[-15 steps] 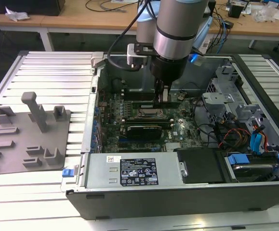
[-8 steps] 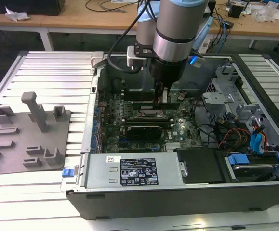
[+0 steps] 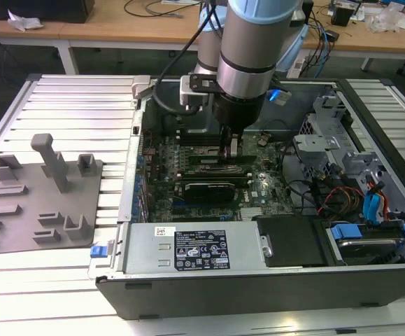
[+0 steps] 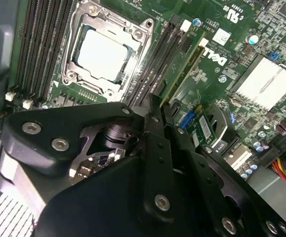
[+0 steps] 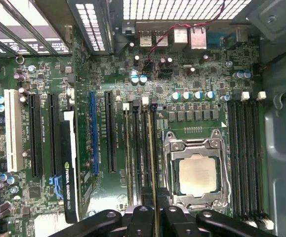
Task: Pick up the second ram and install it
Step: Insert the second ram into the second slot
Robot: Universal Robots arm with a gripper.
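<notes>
On my exterior view I start at the exterior view's left: the grey fixture tray (image 3: 41, 203) with its upright posts sits on the slatted table (image 3: 83, 105), well apart from the gripper (image 3: 229, 148). Moving right, the open computer case (image 3: 258, 280) holds the motherboard (image 3: 258, 185), and my arm (image 3: 247, 49) reaches straight down into it, the gripper low over the memory slots. From here I cannot make out what the fingers grip.

The wrist views fill that in. In the first wrist view the expansion slots (image 5: 49, 136) lie off to one side of the gripper (image 5: 155, 213), the processor socket (image 5: 197, 173) just to the other, and a thin green edge, the second ram (image 5: 154, 163), runs straight out from between the fingers along the memory slots (image 5: 138, 148) beside the socket. In the second wrist view the fingers (image 4: 152, 126) are drawn narrow, pinched on that same stick (image 4: 184, 66), which stands on edge in line with the black slots (image 4: 157, 61). I cannot tell whether it is fully seated. That view also shows a finned heatsink (image 4: 268, 81) beyond the stick, and a further bank of slots (image 4: 41, 47) on the socket's (image 4: 105, 49) far side.
</notes>
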